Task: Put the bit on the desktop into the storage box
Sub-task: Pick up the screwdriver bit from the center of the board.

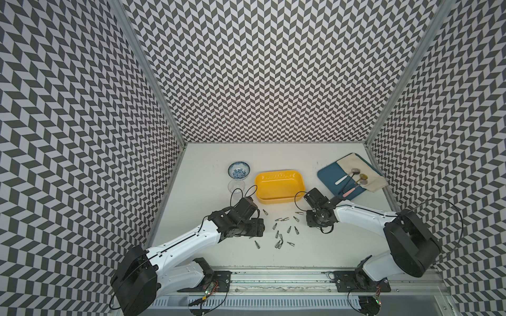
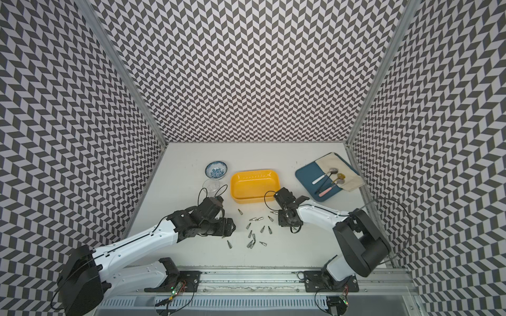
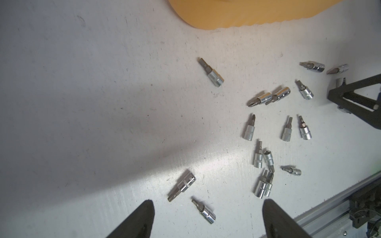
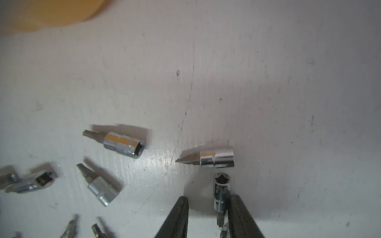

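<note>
The yellow storage box (image 1: 279, 188) (image 2: 254, 187) stands empty at mid-table, and its edge shows in both wrist views. Several chrome bits (image 1: 282, 235) (image 3: 266, 99) lie scattered on the white desktop in front of it. My right gripper (image 4: 209, 197) is low over the right side of the scatter and is closing, partly open. One bit (image 4: 221, 193) lies between its fingers against one finger (image 4: 239, 208), with a gap to the other. Another bit (image 4: 216, 158) lies just beyond the tips. My left gripper (image 3: 208, 203) (image 1: 257, 227) hovers wide open over a bit (image 3: 204, 212) at the scatter's left side.
A blue-patterned bowl (image 1: 238, 169) and a clear glass (image 1: 236, 186) stand left of the box. At the back right is a blue tray (image 1: 331, 177) with a cloth and spoons. Patterned walls close three sides, and a metal rail (image 1: 273, 276) runs along the front.
</note>
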